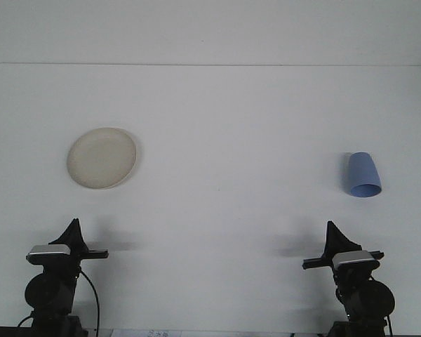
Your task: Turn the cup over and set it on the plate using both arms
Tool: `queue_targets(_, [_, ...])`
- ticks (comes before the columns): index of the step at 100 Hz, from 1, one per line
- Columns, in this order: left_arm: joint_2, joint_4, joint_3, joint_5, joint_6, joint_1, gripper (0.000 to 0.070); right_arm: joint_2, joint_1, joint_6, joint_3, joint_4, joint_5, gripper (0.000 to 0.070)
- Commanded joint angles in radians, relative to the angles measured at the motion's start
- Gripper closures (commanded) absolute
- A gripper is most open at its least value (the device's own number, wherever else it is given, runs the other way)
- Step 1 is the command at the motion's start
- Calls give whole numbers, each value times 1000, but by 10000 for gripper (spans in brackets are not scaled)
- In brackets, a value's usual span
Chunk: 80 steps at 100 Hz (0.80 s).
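Note:
A blue cup (364, 175) lies on its side on the white table at the right, its open wide end facing the near edge. A round cream plate (102, 158) lies flat at the left with nothing on it. My left gripper (74, 225) sits low at the near left edge, below the plate and well short of it. Its fingers come together in one point, holding nothing. My right gripper (330, 227) sits at the near right, below and slightly left of the cup. Its fingers also meet in a point and hold nothing.
The white table (224, 140) runs back to a pale wall, with a far edge line near the top of the view. A cable hangs beside the left arm's base (52, 295).

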Motion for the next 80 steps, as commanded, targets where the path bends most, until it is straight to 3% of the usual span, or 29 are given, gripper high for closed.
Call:
queue_targets(1, [-2, 10, -19, -5, 13, 3, 685, -2, -1, 11, -2, 15, -2, 696])
queue_targets(80, [-2, 10, -19, -4, 13, 3, 685, -2, -1, 20, -2, 15, -4, 697])
